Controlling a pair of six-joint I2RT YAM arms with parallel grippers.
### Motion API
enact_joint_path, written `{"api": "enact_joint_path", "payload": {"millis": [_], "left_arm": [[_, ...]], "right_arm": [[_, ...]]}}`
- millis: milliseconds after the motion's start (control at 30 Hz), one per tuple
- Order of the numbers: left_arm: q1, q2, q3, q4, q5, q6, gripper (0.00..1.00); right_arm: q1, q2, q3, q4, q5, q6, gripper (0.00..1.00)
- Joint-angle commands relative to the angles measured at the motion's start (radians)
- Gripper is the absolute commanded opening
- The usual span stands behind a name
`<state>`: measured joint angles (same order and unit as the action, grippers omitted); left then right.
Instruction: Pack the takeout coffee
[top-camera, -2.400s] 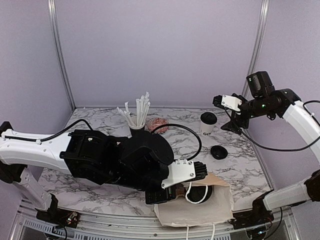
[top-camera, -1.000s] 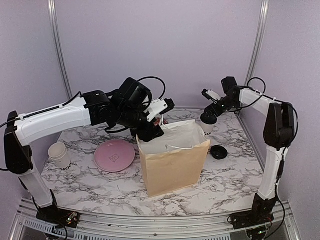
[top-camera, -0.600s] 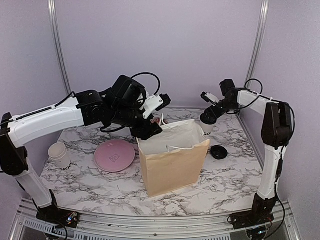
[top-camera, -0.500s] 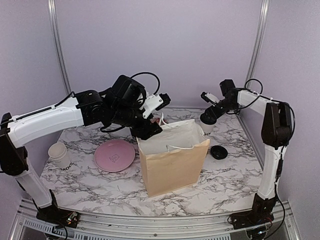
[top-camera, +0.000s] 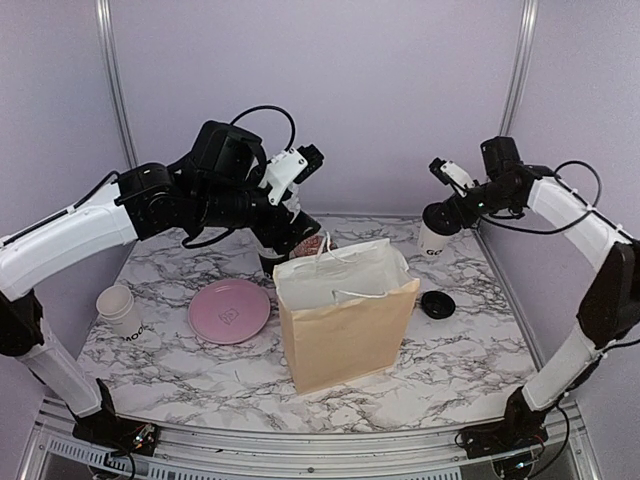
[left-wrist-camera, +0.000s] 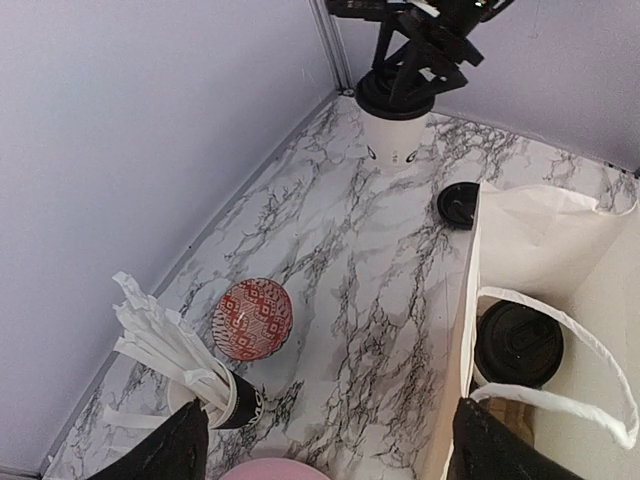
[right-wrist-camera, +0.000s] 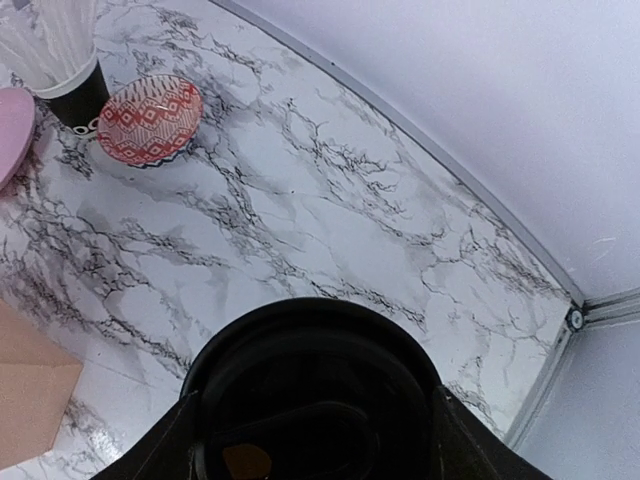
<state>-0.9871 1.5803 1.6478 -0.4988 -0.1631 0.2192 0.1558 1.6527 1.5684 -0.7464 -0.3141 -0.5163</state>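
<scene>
Takeout-coffee packing, partly done. Far left: lidless white cups (top-camera: 120, 308), stacked on the marble table (top-camera: 180, 370), with a pink plate (top-camera: 230, 311) beside them. Left gripper (left-wrist-camera: 330, 410): high over the back of the table, jaws wide apart, nothing between them. Below it: black cup of straws (left-wrist-camera: 238, 405) and red patterned bowl (left-wrist-camera: 252, 318), near each other. Centre: brown paper bag (top-camera: 345, 330), upright, mouth open; the left wrist view shows one black-lidded cup (left-wrist-camera: 516, 343) already standing inside. Right of the bag: loose black lid (top-camera: 437, 304) on the marble. Far right, by the back corner: takeout coffee (top-camera: 433, 240), upright, lid on, outside the bag and apart from it. Right gripper (right-wrist-camera: 313, 400): closed from above on the rim of its lid. The cup's base is off the marble. Outstanding, by judgement: carry it over the bag mouth, lower it beside the cup inside, release.
</scene>
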Motion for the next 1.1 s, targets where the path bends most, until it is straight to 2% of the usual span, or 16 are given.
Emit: {"api": "enact_joint_path", "payload": {"millis": [0,100,367,467,567,733,1067], "left_arm": [[0.005,-0.059,0.05,0.059,-0.063,-0.038,0.85],[0.005,-0.081,0.056,0.07,-0.104,-0.062,0.86],[0.002,-0.161,-0.018,0.08,-0.028,-0.131,0.84],[0.001,-0.188,-0.058,0.061,-0.002,-0.157,0.79],[-0.01,-0.187,-0.058,-0.003,0.012,-0.175,0.76],[-0.043,-0.204,-0.078,-0.104,0.0,-0.177,0.76],[-0.071,-0.268,-0.078,-0.2,-0.077,-0.202,0.77]], "right_arm": [[-0.001,-0.224,-0.127,-0.088,-0.028,-0.072,0.63],[0.001,-0.366,-0.232,-0.183,-0.08,-0.179,0.63],[0.023,-0.747,-0.472,-0.497,-0.271,-0.611,0.65],[0.071,-0.802,-0.496,-0.566,-0.326,-0.696,0.66],[0.142,-0.807,-0.501,-0.594,-0.376,-0.739,0.66],[0.293,-0.734,-0.479,-0.567,-0.433,-0.742,0.66],[0.851,-0.532,-0.471,-0.326,-0.286,-0.525,0.64]]}}
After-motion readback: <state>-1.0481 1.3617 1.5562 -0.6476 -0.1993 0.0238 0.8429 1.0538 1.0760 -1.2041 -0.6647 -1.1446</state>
